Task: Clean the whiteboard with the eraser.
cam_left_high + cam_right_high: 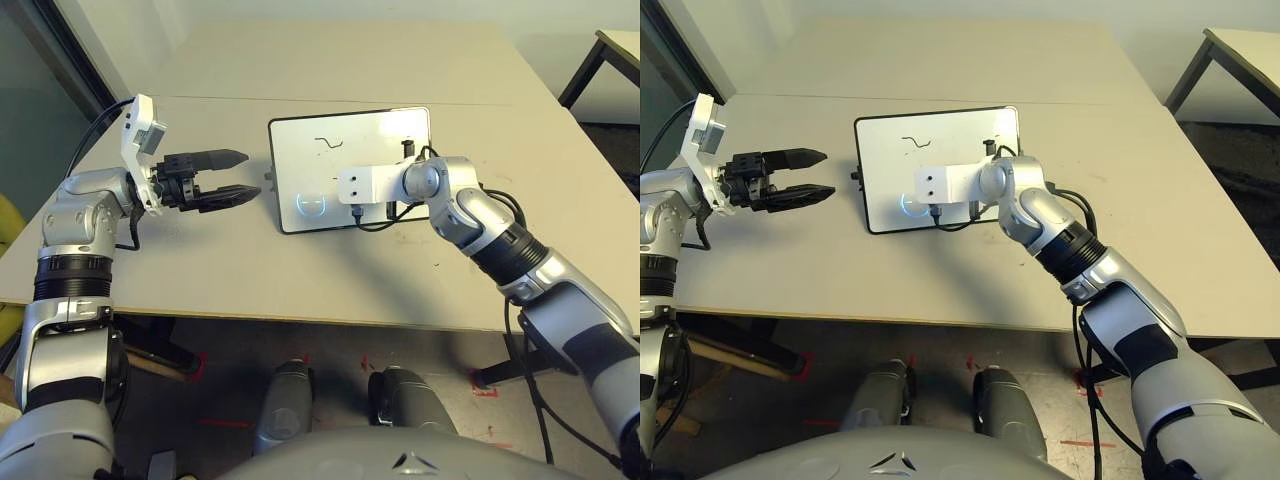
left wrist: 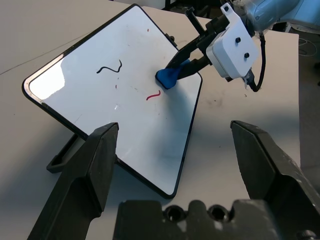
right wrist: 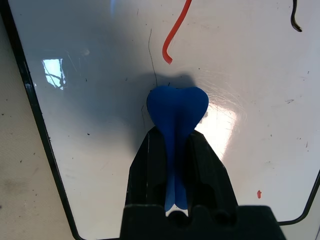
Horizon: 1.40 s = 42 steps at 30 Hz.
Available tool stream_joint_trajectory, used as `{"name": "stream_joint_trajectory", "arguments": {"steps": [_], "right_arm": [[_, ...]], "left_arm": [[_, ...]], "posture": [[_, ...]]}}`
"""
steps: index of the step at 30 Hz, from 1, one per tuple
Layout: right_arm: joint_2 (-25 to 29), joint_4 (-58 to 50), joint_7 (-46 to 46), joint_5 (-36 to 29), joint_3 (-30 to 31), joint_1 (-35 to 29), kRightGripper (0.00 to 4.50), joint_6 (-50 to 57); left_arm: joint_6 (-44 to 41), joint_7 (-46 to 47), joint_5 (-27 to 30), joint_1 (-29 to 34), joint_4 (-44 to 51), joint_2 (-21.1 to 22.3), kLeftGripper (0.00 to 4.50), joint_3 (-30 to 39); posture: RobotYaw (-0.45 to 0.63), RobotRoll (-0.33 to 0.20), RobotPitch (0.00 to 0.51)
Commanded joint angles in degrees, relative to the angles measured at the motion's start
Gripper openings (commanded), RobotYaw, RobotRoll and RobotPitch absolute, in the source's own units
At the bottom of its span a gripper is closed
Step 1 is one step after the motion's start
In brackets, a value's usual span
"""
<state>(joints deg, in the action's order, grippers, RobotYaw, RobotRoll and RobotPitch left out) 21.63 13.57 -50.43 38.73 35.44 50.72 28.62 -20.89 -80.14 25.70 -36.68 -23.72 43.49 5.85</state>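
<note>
Left gripper (image 2: 172, 165) agape off whiteboard (image 2: 75, 90) edge, right gripper (image 3: 176, 150) pinching eraser (image 3: 177, 107) mid-board.

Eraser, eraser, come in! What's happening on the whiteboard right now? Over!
Right gripper shut on eraser, tip on whiteboard. Red squiggle and black squiggle remain. Left gripper open, beside board. Nothing blocking.

Left arm raised over the table's left side, forearm bent inward; left gripper (image 1: 232, 178) roughly level, pointing toward the middle, jaws wide apart, nothing between them; right arm reaches forward and inward, wrist bent left, angled down; right gripper (image 3: 173, 150) clamped tight on the eraser (image 3: 177, 107), fingers (image 3: 150, 165) on either side of its narrow waist.
</note>
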Motion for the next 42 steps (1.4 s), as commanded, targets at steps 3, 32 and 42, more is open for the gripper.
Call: {"name": "stream_joint_trajectory", "arguments": {"steps": [3, 32, 42], "right_arm": [[-1.83, 0.45, -0.15, 0.93, 1.00, -0.04, 0.30, 0.26], [-8.94, 4.67, 1.21, 0.97, 0.40, 4.72, 0.30, -0.70], [-1.29, 3.01, -0.08, 1.04, 0.66, 1.36, 0.30, -1.98]], "left_arm": [[0.12, 0.13, -0.25, 0.11, -0.33, 0.10, 4.50, 0.05], [0.26, 0.43, -0.02, 0.51, 0.12, -0.31, 4.50, 0.18], [0.71, 0.10, -0.45, -0.80, -1.14, -0.80, 4.50, -0.45]], "posture": [[0.28, 0.000, 0.046], [0.29, 0.000, 0.046], [0.27, 0.000, 0.045]]}}
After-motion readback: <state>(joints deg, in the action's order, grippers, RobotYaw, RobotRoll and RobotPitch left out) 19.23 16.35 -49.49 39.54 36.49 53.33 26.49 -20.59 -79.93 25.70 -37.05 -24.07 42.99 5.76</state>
